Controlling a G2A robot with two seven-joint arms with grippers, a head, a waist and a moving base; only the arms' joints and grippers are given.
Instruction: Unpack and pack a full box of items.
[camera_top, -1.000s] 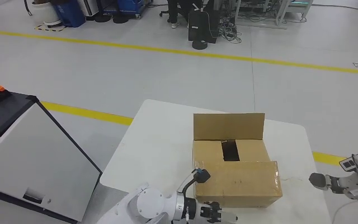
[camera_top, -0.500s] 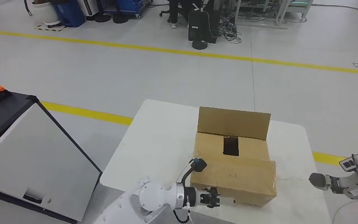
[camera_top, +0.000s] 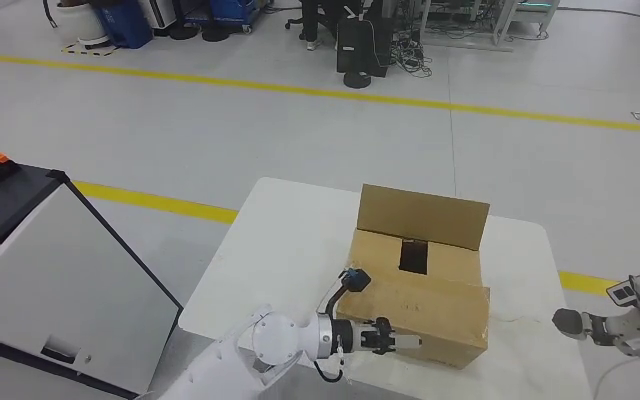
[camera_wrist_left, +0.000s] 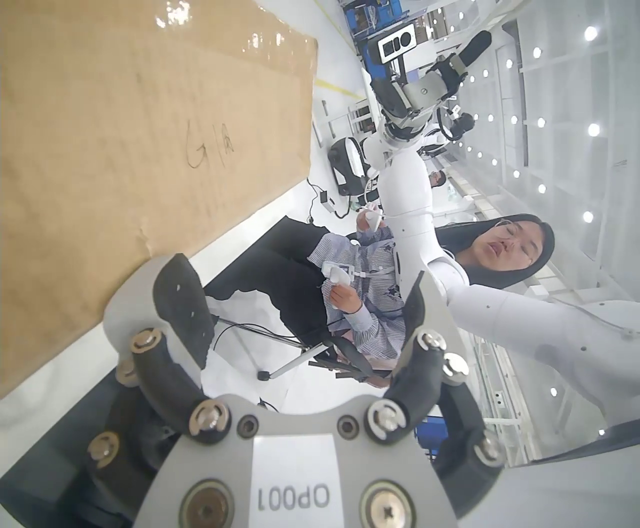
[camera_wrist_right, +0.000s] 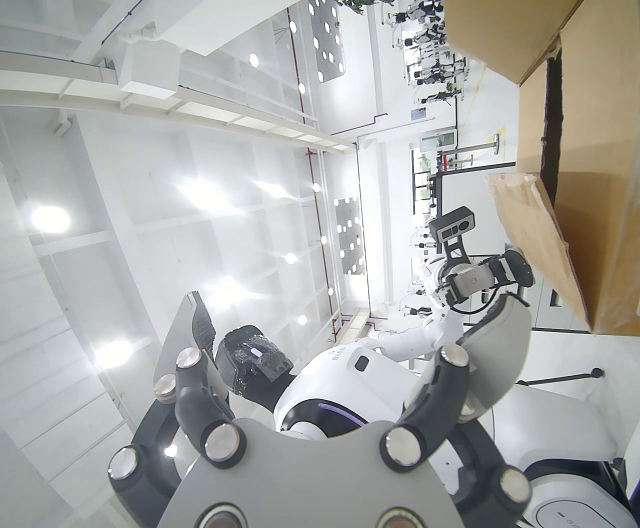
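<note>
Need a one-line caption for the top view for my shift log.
Left gripper, open, at the near face of the cardboard box on the white table, rear flap upright.

My left pincer (camera_top: 400, 341) climbs from the bottom edge of the top view, where it sat below the box (camera_top: 420, 310). It now lies against the box's near face, lower centre of the frame. The box turns a little clockwise on the bench (camera_top: 280, 240). Its upright rear flap (camera_top: 425, 215) slides toward the right and now slants down to the right, while its near right corner draws in leftward.
</note>
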